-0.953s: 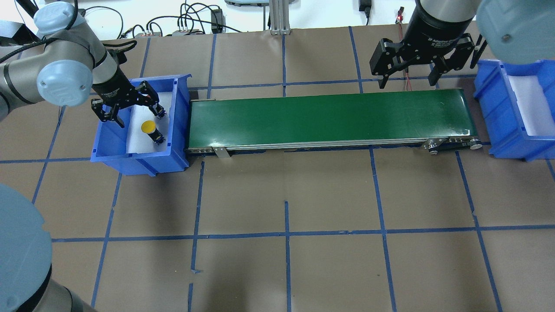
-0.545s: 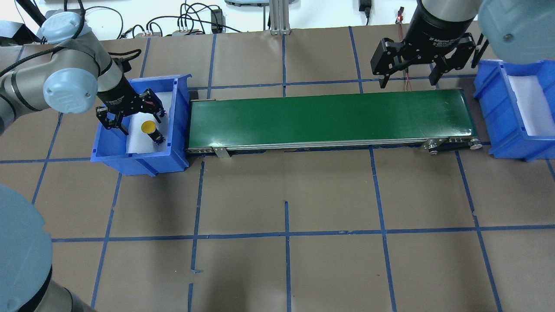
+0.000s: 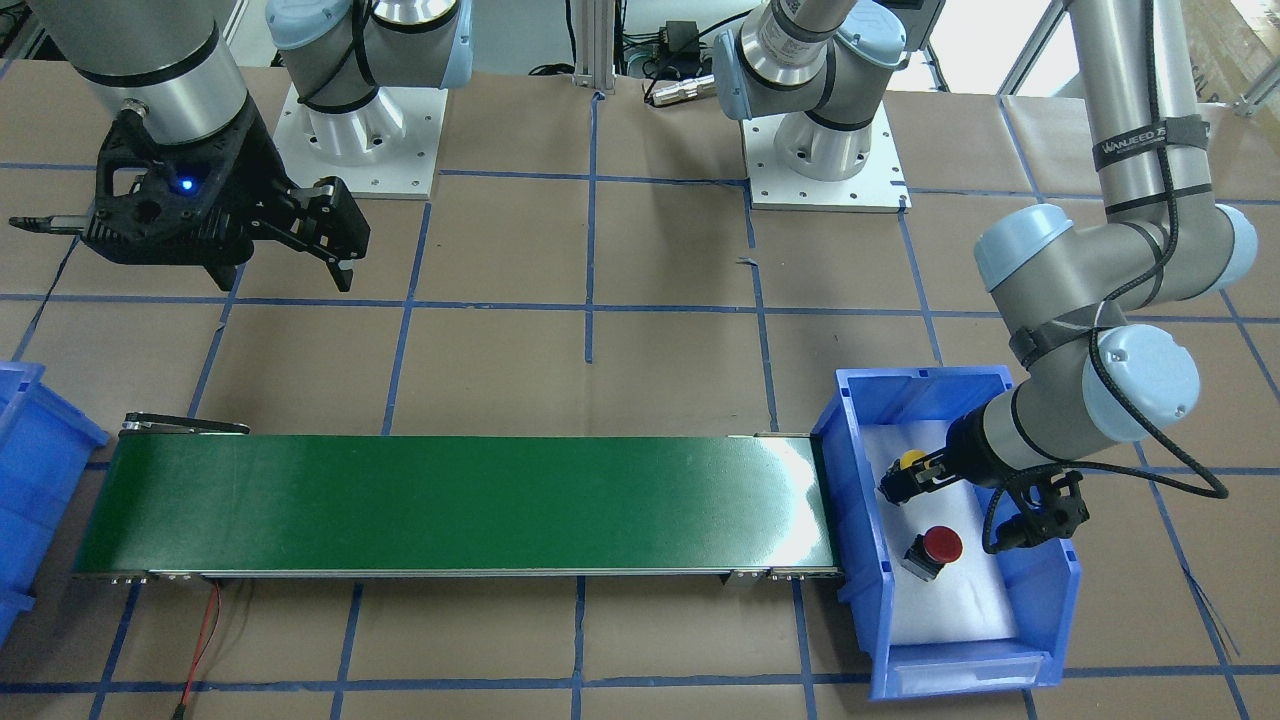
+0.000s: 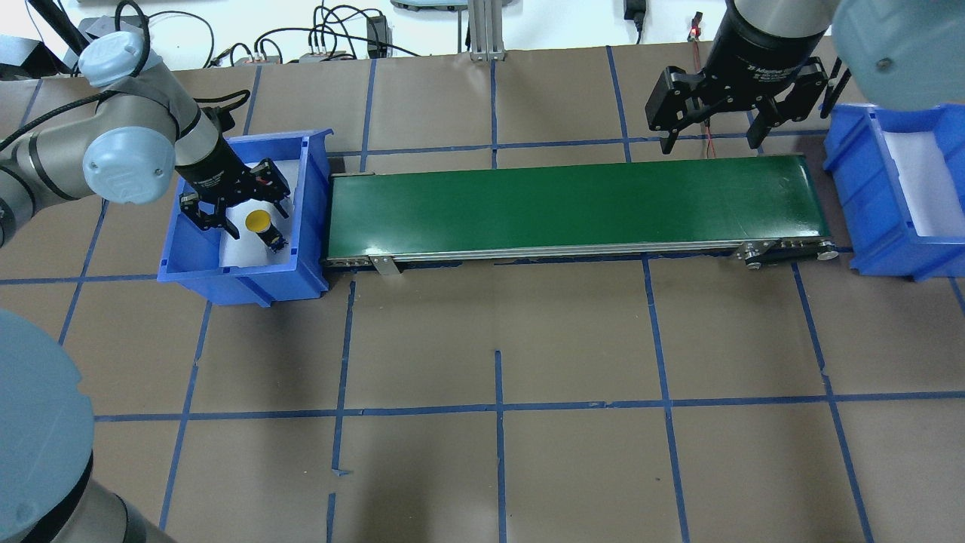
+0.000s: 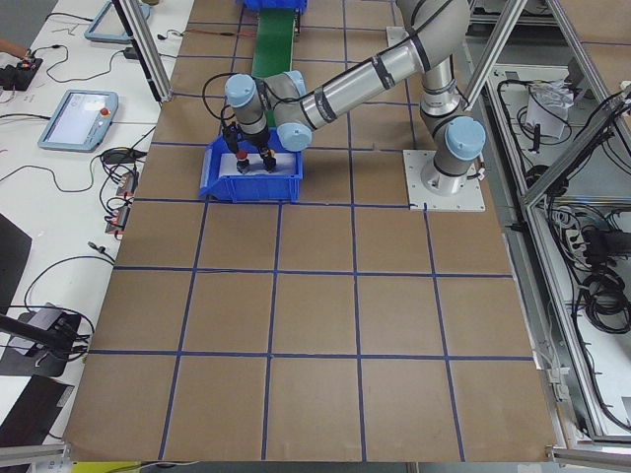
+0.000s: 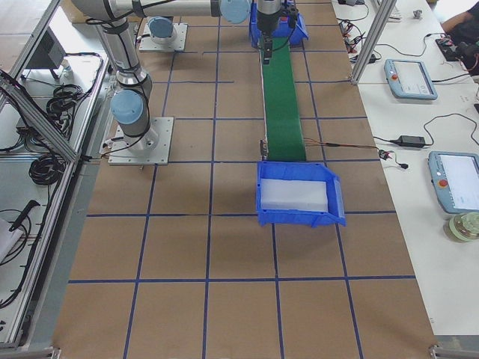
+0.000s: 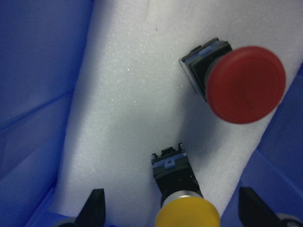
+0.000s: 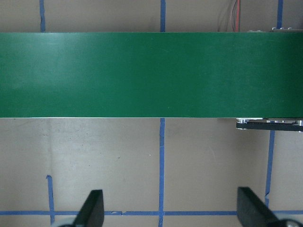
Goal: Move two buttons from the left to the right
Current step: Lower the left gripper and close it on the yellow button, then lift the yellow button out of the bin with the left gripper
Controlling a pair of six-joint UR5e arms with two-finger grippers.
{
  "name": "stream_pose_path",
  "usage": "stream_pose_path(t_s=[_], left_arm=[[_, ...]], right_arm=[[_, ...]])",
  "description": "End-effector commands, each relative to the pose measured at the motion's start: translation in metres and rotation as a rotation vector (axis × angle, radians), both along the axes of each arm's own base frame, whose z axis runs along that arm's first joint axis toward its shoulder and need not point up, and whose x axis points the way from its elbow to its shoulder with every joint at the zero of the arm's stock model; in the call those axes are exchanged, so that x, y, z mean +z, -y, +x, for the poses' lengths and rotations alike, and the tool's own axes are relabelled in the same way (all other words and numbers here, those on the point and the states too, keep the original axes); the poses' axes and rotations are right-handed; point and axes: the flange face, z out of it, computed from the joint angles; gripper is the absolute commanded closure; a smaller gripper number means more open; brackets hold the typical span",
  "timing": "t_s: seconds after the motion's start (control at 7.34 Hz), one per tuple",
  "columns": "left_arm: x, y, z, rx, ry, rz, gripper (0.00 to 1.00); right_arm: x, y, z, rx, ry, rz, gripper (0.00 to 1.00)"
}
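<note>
My left gripper (image 4: 256, 222) spread wide inside the blue bin (image 4: 301, 264), fingers flanking the yellow button (image 7: 187, 208), red button (image 7: 236, 82) close by, right gripper (image 4: 710, 145) open near the green belt (image 4: 565, 204)

Glossy green belt (image 4: 573, 200), matt white foam (image 7: 123, 94)

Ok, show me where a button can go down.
The green belt is bare end to end between the bins. The right bin holds only bare foam. Crowded: the left bin, with yellow button, red button and left gripper.
</note>
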Motion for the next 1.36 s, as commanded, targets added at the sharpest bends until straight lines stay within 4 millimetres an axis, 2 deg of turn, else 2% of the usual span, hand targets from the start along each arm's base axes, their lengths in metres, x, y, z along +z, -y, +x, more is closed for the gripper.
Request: stream_pose_path(t_s=[0.0, 0.14, 0.27, 0.68, 0.82, 1.09, 1.23], left_arm=[[0.000, 0.000, 0.001, 0.002, -0.004, 0.003, 0.55], [0.005, -0.001, 0.000, 0.001, -0.006, -0.002, 0.56], [0.003, -0.002, 0.000, 0.004, -0.009, 0.007, 0.61], [0.022, 0.000, 0.004, -0.012, 0.001, -0.001, 0.64], [0.033, 0.002, 0.004, -0.018, 0.015, -0.015, 0.64], [0.084, 0.000, 0.001, -0.045, 0.021, -0.012, 0.64], [0.090, -0.006, -0.006, -0.110, 0.003, 0.010, 0.65]], right_arm=[[-0.001, 0.000, -0.001, 0.000, 0.000, 0.003, 0.00], [-0.001, 0.001, -0.001, 0.000, -0.002, 0.003, 0.00], [-0.001, 0.001, -0.001, 0.000, -0.002, 0.003, 0.00], [-0.001, 0.001, -0.002, -0.005, 0.000, 0.003, 0.00], [-0.001, 0.001, -0.002, -0.003, 0.000, 0.003, 0.00], [-0.001, 0.001, -0.002, -0.003, 0.000, 0.001, 0.00], [-0.001, 0.000, -0.002, -0.003, -0.002, 0.001, 0.00]])
